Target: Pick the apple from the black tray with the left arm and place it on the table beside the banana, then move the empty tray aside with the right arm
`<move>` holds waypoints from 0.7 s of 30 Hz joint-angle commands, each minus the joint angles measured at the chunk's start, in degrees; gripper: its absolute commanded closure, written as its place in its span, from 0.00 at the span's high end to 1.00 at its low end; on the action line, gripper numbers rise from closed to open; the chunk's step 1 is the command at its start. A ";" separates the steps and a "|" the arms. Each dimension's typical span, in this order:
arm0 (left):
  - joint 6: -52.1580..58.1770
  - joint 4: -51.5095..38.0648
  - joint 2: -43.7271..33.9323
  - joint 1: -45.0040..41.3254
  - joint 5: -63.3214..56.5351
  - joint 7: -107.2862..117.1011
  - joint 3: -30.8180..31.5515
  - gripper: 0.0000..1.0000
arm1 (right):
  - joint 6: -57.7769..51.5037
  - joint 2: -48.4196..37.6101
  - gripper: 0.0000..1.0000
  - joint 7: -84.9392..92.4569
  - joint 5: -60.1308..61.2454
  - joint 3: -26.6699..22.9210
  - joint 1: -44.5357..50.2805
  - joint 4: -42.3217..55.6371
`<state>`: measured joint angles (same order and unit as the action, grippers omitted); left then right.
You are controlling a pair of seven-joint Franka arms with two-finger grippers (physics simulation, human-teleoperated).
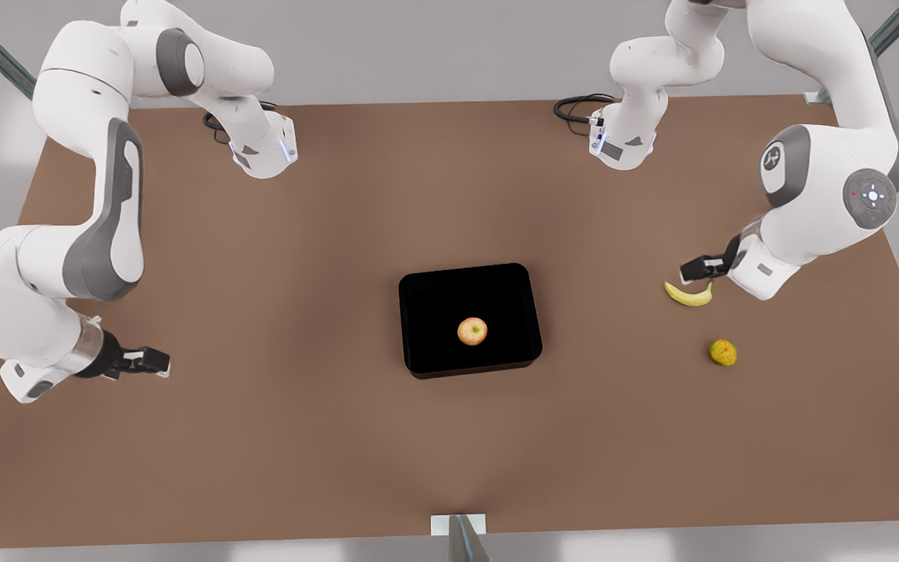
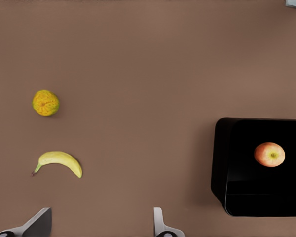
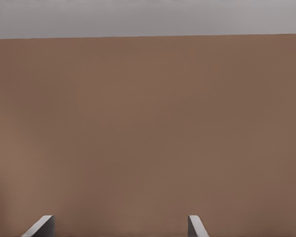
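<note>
Wide-spread and empty, the left gripper [image 2: 98, 231] hangs just beside the banana [image 1: 688, 294]. The apple [image 1: 472, 331] sits mid-floor in the black tray [image 1: 465, 271], well apart from it. Best play: swing over, drop straight, straddle the widest girth, clear the low walls. The right gripper [image 1: 145, 361] waits over the bare table [image 1: 262, 437], fingers parted, holding nothing. The left wrist view cuts off the tray's far side.

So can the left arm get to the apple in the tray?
Probably yes. The apple lies uncovered in the open black tray, and the left gripper, open, hovers by the banana with bare table between.
</note>
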<state>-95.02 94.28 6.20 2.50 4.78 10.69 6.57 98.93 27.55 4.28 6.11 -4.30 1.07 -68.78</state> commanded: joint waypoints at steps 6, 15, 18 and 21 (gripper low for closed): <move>-8.07 -5.68 8.30 -8.28 0.15 6.44 0.90 1.00 | 4.51 0.66 1.00 2.49 0.13 0.17 0.16 -0.56; -20.38 -19.13 29.48 -40.29 -11.90 69.72 0.99 1.00 | 6.89 4.70 1.00 2.49 0.22 0.26 0.16 0.67; -21.17 -19.13 33.17 -40.29 -11.81 69.47 0.82 1.00 | 3.28 2.33 1.00 2.40 0.39 0.08 0.07 0.67; -23.89 -19.04 35.98 -40.38 -12.77 69.55 0.73 1.00 | 3.19 2.42 1.00 2.40 0.39 0.26 0.16 0.67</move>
<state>-114.39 75.27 41.61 -37.98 -6.77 45.90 7.27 104.08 30.09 5.92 6.43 -4.14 1.18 -68.14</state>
